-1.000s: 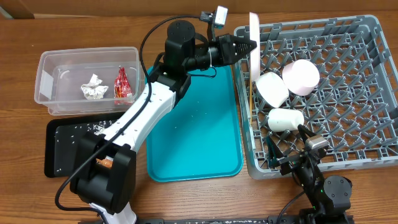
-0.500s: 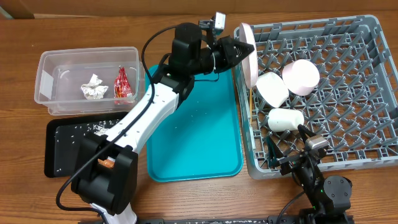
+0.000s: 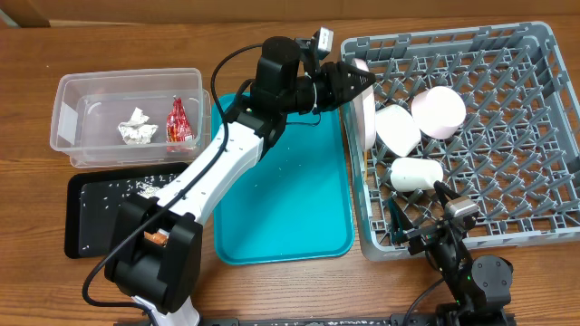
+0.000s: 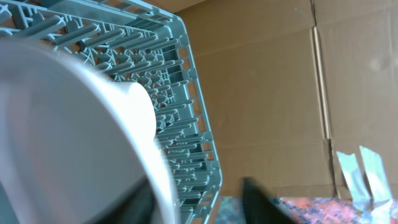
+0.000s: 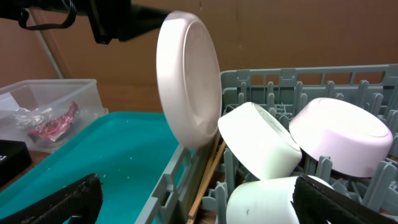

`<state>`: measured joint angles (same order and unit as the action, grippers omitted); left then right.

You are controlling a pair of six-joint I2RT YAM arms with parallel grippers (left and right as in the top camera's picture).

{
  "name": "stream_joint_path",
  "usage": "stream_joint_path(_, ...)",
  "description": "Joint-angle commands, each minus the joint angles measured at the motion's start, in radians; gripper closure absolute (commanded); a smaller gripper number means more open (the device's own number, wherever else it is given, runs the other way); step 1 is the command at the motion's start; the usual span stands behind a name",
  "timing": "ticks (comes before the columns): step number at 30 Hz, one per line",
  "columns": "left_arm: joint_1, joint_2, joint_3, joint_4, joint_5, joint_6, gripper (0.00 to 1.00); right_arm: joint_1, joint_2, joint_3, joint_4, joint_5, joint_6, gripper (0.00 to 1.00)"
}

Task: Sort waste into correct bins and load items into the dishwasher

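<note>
The round white plate (image 3: 364,113) stands on edge in the left column of the grey dish rack (image 3: 507,208). It also shows in the right wrist view (image 5: 189,81). My left gripper (image 3: 362,80) is at the plate's top rim. In the left wrist view (image 4: 205,199) its fingers are spread wider than the rim between them. The rack holds a white bowl (image 3: 397,129), a pink bowl (image 3: 439,111), a white cup (image 3: 417,174) and chopsticks (image 5: 208,174). My right gripper (image 5: 199,208) is open and empty, just short of the cup.
The clear tub (image 3: 68,118) at the left holds a silvery wrapper (image 3: 136,127) and a red wrapper (image 3: 178,122). The black tray (image 3: 91,217) holds scraps. The teal tray (image 3: 281,199) lies between the bins and the rack.
The left gripper has come down and slightly right, and the plate has dropped from above the rack's edge into its left column. The right arm has not moved.
</note>
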<state>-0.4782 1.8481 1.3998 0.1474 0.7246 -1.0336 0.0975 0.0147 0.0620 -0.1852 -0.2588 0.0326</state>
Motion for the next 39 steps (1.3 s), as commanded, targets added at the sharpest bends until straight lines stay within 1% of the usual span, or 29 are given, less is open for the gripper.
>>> stream_joint_path(1, 0.026, -0.003, 0.010, 0.023, 0.056, 0.016, 0.00, -0.007, -0.012, -0.005, 0.005, -0.005, -0.003, 0.00)
stream_joint_path(3, 0.055, -0.006, 0.010, 0.024, 0.104, 0.017, 0.00, -0.007, -0.012, -0.005, 0.005, -0.005, -0.003, 0.00)
stream_joint_path(5, 0.090, -0.016, 0.010, -0.027, 0.119, 0.017, 0.00, -0.007, -0.012, -0.005, 0.005, -0.005, -0.003, 0.00)
stream_joint_path(8, 0.152, -0.065, 0.010, -0.174, 0.101, 0.065, 0.00, -0.007, -0.012, -0.005, 0.005, -0.005, -0.003, 0.00)
stream_joint_path(10, 0.189, -0.121, 0.010, -0.274, 0.079, 0.129, 0.00, -0.007, -0.012, -0.005, 0.005, -0.005, -0.003, 0.00)
stream_joint_path(12, 0.222, -0.209, 0.011, -0.396, 0.023, 0.209, 0.00, -0.007, -0.012, -0.005, 0.005, -0.005, -0.003, 0.00)
stream_joint_path(14, 0.246, -0.307, 0.024, -0.546, -0.063, 0.280, 0.00, -0.007, -0.012, -0.005, 0.005, -0.005, -0.003, 0.00)
stream_joint_path(16, 0.267, -0.409, 0.058, -0.732, -0.171, 0.377, 0.00, -0.007, -0.012, -0.005, 0.005, -0.005, -0.003, 0.00)
stream_joint_path(18, 0.278, -0.511, 0.116, -0.964, -0.346, 0.468, 0.00, -0.007, -0.012, -0.005, 0.005, -0.005, -0.003, 0.00)
stream_joint_path(20, 0.279, -0.594, 0.172, -1.154, -0.529, 0.521, 0.00, -0.007, -0.012, -0.005, 0.005, -0.005, -0.003, 0.00)
stream_joint_path(22, 0.278, -0.678, 0.212, -1.307, -0.696, 0.550, 0.00, -0.007, -0.012, -0.005, 0.005, -0.005, -0.003, 0.00)
stream_joint_path(23, 0.278, -0.715, 0.221, -1.358, -0.748, 0.560, 0.00, -0.007, -0.012, -0.005, 0.005, -0.005, -0.003, 0.00)
stream_joint_path(26, 0.278, -0.818, 0.223, -1.472, -0.847, 0.567, 0.00, -0.007, -0.012, -0.005, 0.005, -0.005, -0.003, 0.00)
stream_joint_path(28, 0.278, -0.867, 0.223, -1.518, -0.883, 0.566, 0.00, -0.007, -0.012, -0.005, 0.005, -0.005, -0.003, 0.00)
stream_joint_path(31, 0.278, -0.917, 0.223, -1.558, -0.879, 0.565, 0.00, -0.007, -0.012, -0.005, 0.005, -0.005, -0.003, 0.00)
stream_joint_path(33, 0.278, -0.934, 0.223, -1.571, -0.849, 0.558, 0.00, -0.007, -0.012, -0.005, 0.005, -0.005, -0.003, 0.00)
stream_joint_path(35, 0.278, -0.939, 0.223, -1.572, -0.820, 0.558, 0.00, -0.007, -0.012, -0.005, 0.005, -0.005, -0.003, 0.00)
stream_joint_path(39, 0.278, -0.938, 0.222, -1.577, -0.817, 0.558, 0.00, -0.007, -0.012, -0.005, 0.005, -0.005, -0.003, 0.00)
